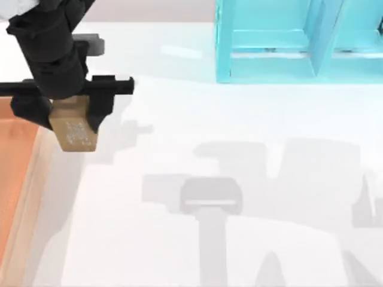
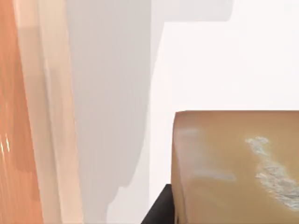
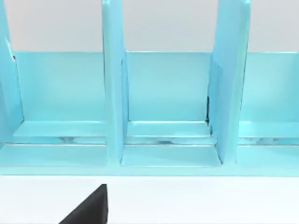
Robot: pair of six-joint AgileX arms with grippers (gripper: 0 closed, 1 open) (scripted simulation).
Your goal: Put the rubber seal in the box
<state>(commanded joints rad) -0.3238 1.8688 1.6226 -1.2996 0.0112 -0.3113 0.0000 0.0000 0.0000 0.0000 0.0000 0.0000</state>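
At the far left of the table (image 1: 239,131), the box (image 1: 30,197) lies against the left edge of the top view: an orange-brown floor bordered by a light tan rim that runs toward the near side. In the left wrist view the same box (image 2: 32,116) shows as an orange band with a pale rim beside it, and white table surface beyond.

Just to the right of the box rim, the left gripper (image 1: 73,116) hangs over the table, its black fingers clamped on either side of the rubber seal (image 1: 75,128). The seal is a tan-brown block held clear of the surface, and its whitish speckled stamp mark is on a side face turned toward the overhead camera. It sits above the white tabletop beside the rim — not over the box floor. The left wrist view catches the rubber seal (image 2: 236,168) up close, with the pale stamp mark along one side and a dark bit of finger below it.

Farther right, grey shadows of the arms fall across the middle of the table. At the far right stands a turquoise frame (image 1: 299,42) with upright dividers; the right wrist view faces this turquoise frame (image 3: 163,102) and its open compartments. A dark corner of the right gripper (image 3: 88,207) edges into that view — I cannot tell how its fingers stand.
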